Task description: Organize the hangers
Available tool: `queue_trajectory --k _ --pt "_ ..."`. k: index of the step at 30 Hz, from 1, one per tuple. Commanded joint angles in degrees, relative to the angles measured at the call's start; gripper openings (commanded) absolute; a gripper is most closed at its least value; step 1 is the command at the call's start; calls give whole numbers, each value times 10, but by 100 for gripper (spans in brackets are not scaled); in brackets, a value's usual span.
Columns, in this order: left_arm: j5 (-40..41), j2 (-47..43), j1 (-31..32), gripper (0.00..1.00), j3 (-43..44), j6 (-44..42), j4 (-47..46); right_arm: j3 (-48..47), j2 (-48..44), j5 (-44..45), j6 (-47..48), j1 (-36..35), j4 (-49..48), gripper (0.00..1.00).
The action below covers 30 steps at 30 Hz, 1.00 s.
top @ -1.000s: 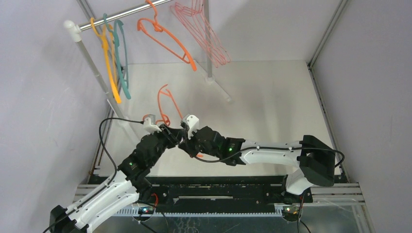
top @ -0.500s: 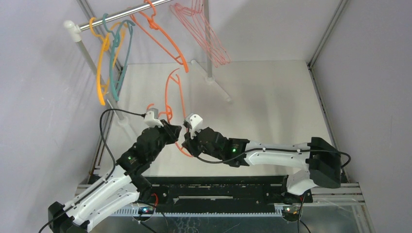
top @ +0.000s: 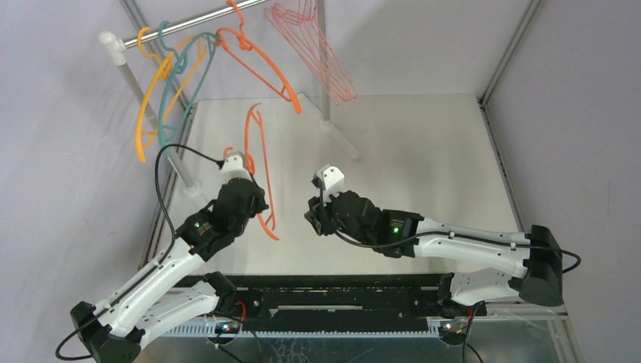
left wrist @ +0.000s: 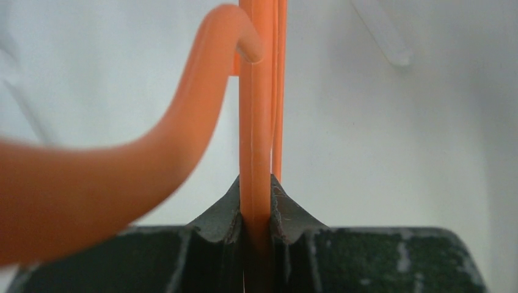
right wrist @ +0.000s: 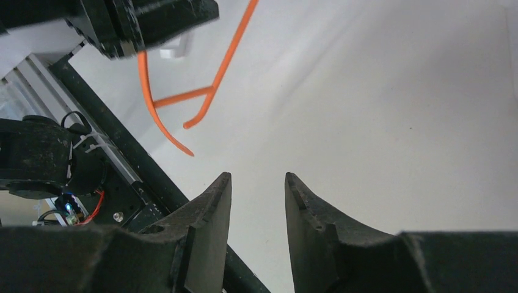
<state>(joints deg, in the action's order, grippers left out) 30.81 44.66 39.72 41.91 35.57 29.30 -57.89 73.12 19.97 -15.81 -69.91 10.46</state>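
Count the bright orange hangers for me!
2. One orange hanger hangs on the rail; the second hanger is pinched in the left gripper. None seems hidden.

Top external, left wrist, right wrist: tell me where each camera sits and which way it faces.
Top external: above and behind, looking down on the table and rail; left arm and right arm show.
Left wrist: behind the left gripper, which is shut on the orange hanger, facing along it.
Right wrist: behind the open right gripper, looking across the table toward the left gripper.
Shared: all three show that hanger.
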Motion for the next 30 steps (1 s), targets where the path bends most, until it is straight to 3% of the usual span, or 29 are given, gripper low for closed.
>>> queue_trajectory --k 1,11,30 --pt "77 35 -6 0 119 -48 42 -12 -40 4 7 11 18 45" --pt "73 136 -80 0 284 -117 101 20 -100 -18 6 33 26 45" --pt "97 208 -95 0 371 -156 52 48 -137 -10 -18 58 60 44"
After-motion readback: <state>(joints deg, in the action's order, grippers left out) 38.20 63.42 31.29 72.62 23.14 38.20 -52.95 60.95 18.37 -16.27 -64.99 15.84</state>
